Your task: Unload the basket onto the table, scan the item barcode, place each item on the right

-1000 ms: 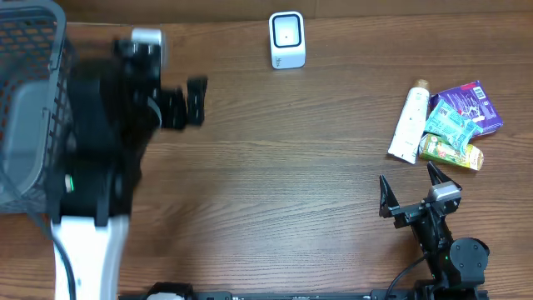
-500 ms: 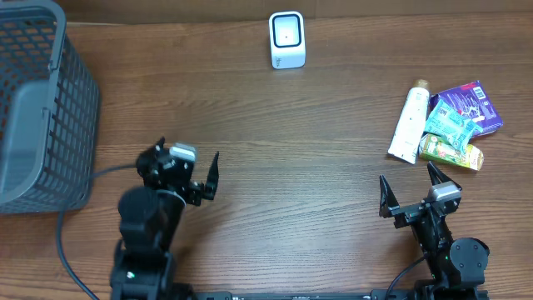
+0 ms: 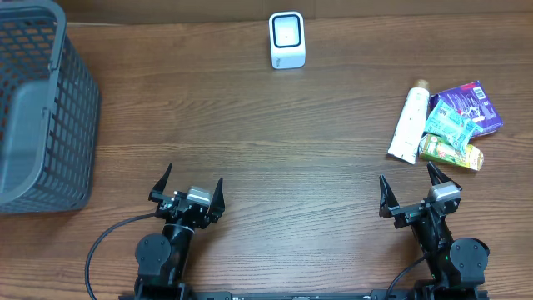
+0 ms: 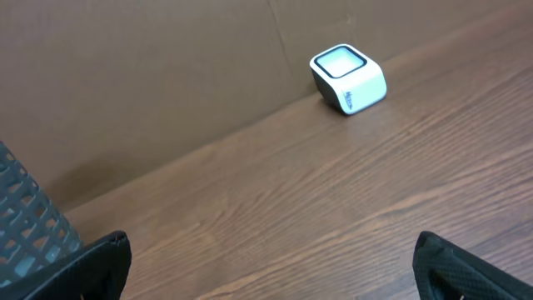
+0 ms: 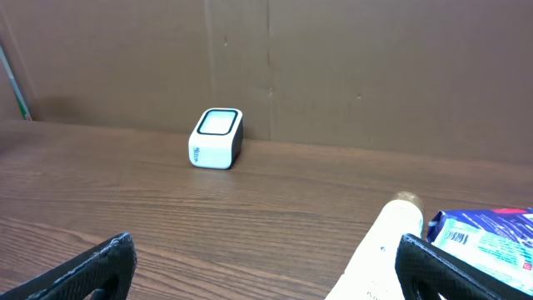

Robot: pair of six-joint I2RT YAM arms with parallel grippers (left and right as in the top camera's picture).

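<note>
The white barcode scanner (image 3: 287, 39) stands at the back middle of the table, also in the left wrist view (image 4: 348, 77) and the right wrist view (image 5: 216, 138). The items lie at the right: a white tube (image 3: 410, 123), a purple packet (image 3: 468, 104), a teal packet (image 3: 450, 125) and a yellow-green packet (image 3: 451, 151). My right gripper (image 3: 407, 179) is open just in front of them, with the tube (image 5: 387, 250) ahead of its fingers. My left gripper (image 3: 191, 185) is open at the front left, nothing between its fingers (image 4: 100, 262).
A grey mesh basket (image 3: 37, 108) stands at the far left; its corner shows in the left wrist view (image 4: 25, 237). A brown cardboard wall (image 5: 333, 67) runs behind the table. A black cable (image 3: 108, 237) trails from the left arm.
The left arm has swung from beside the basket down to the table's front edge, its gripper staying open. The right arm and the items have not moved.
</note>
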